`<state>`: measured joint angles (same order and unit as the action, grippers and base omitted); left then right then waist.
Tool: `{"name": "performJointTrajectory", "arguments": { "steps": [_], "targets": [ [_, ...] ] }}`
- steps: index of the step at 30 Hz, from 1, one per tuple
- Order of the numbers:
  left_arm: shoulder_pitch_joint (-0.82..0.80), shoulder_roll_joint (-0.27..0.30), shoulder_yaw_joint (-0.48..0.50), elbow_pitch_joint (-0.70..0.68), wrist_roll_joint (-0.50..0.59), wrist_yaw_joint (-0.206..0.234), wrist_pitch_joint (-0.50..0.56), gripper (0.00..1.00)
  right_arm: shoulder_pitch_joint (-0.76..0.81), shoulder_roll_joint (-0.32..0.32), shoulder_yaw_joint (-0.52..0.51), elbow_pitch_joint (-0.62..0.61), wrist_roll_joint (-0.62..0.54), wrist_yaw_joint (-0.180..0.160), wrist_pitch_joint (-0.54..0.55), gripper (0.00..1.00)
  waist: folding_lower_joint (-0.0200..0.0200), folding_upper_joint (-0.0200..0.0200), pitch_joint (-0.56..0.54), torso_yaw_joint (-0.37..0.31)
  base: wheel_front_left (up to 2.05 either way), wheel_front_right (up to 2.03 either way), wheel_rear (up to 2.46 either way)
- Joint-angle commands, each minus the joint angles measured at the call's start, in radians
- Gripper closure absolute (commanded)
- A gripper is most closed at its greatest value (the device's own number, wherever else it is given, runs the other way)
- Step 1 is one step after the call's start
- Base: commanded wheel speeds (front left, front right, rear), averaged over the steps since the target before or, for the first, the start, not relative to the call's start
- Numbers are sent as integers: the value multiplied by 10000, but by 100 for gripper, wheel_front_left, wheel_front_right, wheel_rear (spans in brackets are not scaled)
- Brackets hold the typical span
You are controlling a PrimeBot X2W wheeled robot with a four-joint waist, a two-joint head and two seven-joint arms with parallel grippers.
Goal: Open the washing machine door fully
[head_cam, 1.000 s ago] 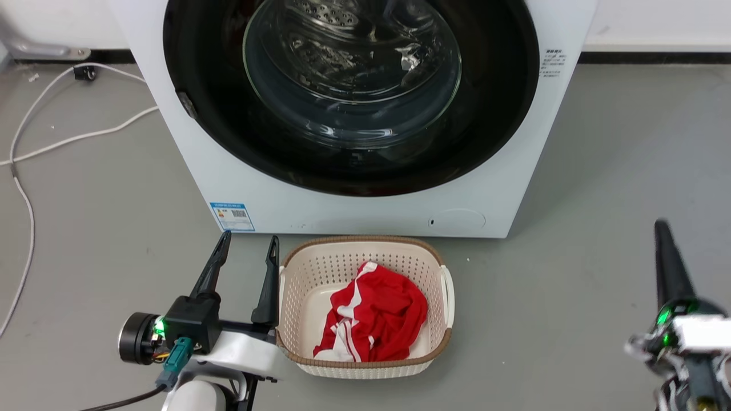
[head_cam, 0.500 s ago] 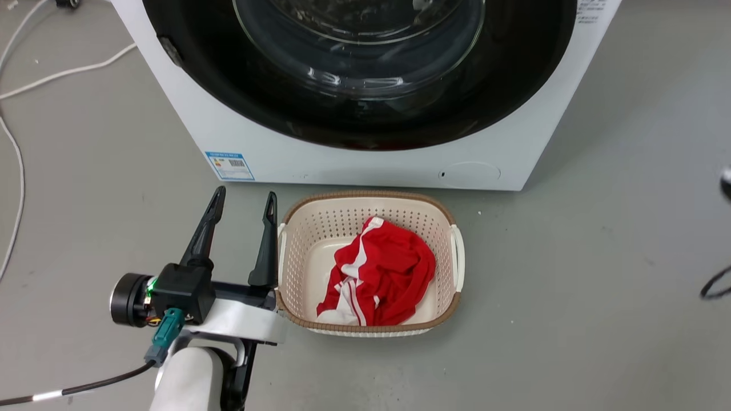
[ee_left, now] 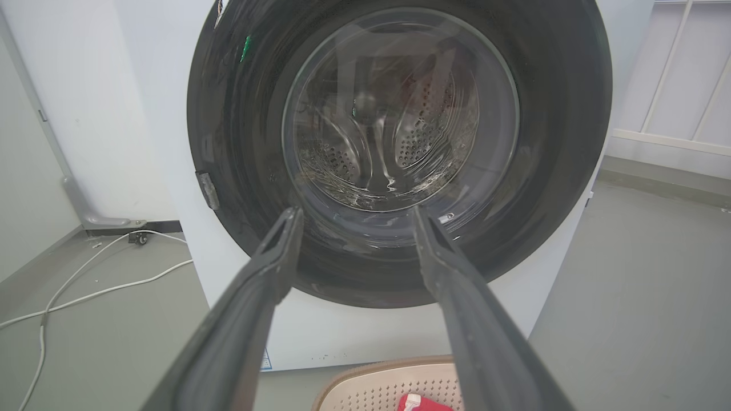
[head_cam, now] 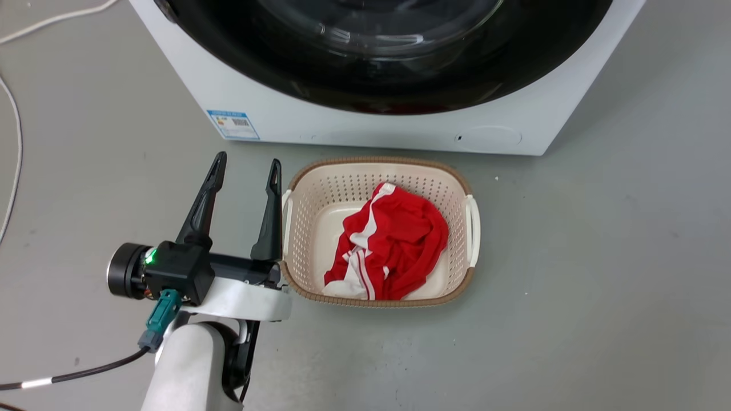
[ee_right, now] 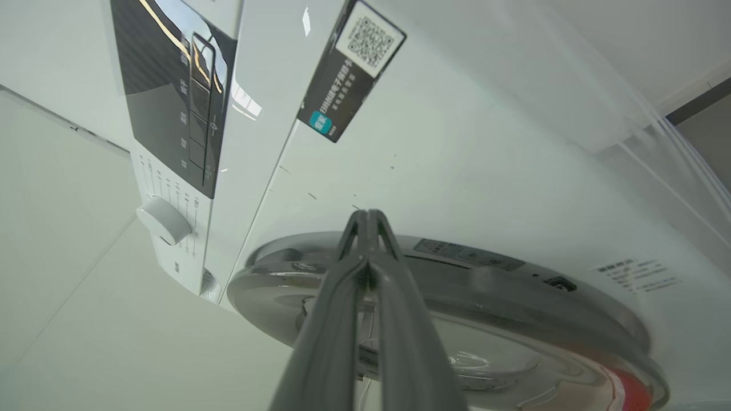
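Note:
The washing machine door (head_cam: 400, 85) is a glossy black ring around a clear glass bowl and lies shut against the white machine front. In the left wrist view I face the door (ee_left: 559, 142) head-on, with my left gripper (ee_left: 357, 211) open and empty a short way before its lower half. In the head view that left gripper (head_cam: 247, 161) hovers low beside the basket. My right gripper (ee_right: 368, 216) is shut on nothing, its tips pointing at the door (ee_right: 514, 308) rim seen edge-on; I cannot tell whether they touch.
A cream laundry basket (head_cam: 468, 220) with a red and white garment (head_cam: 394, 245) stands on the grey floor just in front of the machine. White cables (ee_left: 85, 285) trail on the floor to the left. A control panel with a white knob (ee_right: 164, 220) sits beside the door.
The head camera has tilted down, so machine and basket sit higher in the picture. My right gripper has left the head view. The left gripper keeps its place beside the basket.

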<state>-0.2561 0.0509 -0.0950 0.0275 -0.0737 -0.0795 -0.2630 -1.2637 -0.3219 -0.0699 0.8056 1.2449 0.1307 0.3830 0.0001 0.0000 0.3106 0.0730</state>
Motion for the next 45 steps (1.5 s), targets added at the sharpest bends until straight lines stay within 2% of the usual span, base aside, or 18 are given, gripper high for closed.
{"name": "performJointTrajectory", "arguments": {
  "steps": [1,8,21,29,30,45],
  "targets": [
    [-216,-5,-32,-60,-25,-59,-26,0,-455,48,181,423,-370,0,107,100,-1,0,202,98,0,0,0],
    [-470,-9,-130,-267,-145,4,-26,0,-2187,260,839,2177,-1716,0,711,100,-1,0,776,404,0,0,0],
    [-790,-9,-356,-387,-260,74,-26,0,-3166,593,1076,3241,-2519,-1,987,100,-1,0,1340,612,0,0,0],
    [-811,-9,-399,-325,-285,75,-26,0,-2964,819,1064,3037,-2099,2,2231,100,-1,0,1387,622,0,0,0],
    [-811,-9,-392,-307,-290,73,-26,0,-2777,805,1091,2854,-1963,0,2682,100,-1,0,1374,601,0,0,0],
    [-524,-9,-356,-85,-239,86,-26,0,-1140,982,712,1557,-577,0,5739,100,-1,0,815,265,0,0,0]
  ]
}}
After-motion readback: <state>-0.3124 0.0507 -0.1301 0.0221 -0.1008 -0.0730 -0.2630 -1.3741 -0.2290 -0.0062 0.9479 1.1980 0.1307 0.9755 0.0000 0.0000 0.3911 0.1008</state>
